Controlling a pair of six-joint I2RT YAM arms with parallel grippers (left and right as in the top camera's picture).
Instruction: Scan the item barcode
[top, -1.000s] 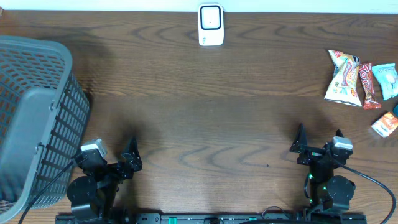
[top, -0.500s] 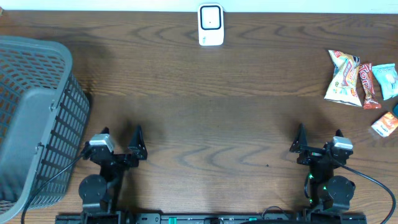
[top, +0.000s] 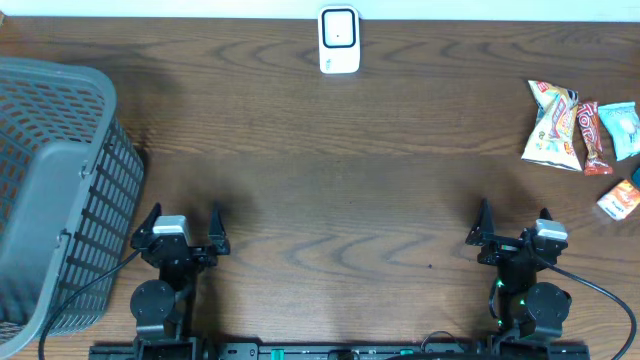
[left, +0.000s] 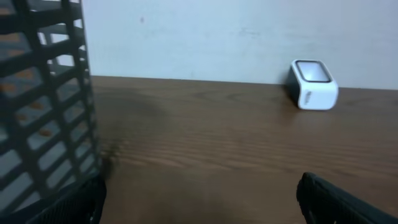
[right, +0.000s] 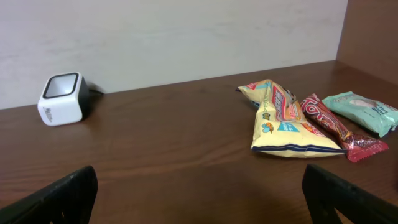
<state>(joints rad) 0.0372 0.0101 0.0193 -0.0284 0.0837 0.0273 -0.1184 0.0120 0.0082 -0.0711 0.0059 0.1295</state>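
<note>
One orange pack (top: 619, 199), overhead only

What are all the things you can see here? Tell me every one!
scanner: one, white with a dark top, middle of the table's far edge
basket: one, grey, slatted, far left of the table
snack bag: one, yellow and white, far right of the table
candy bar: one, red wrapper, right beside the snack bag
packet: one, pale teal, right of the candy bar
small box: one, orange and white, at the right edge, nearer the robot
table: one, dark brown wood, under everything
wall: one, white, behind the table
left gripper: one, black, open, near edge by the basket
right gripper: one, black, open, near edge on the right
</note>
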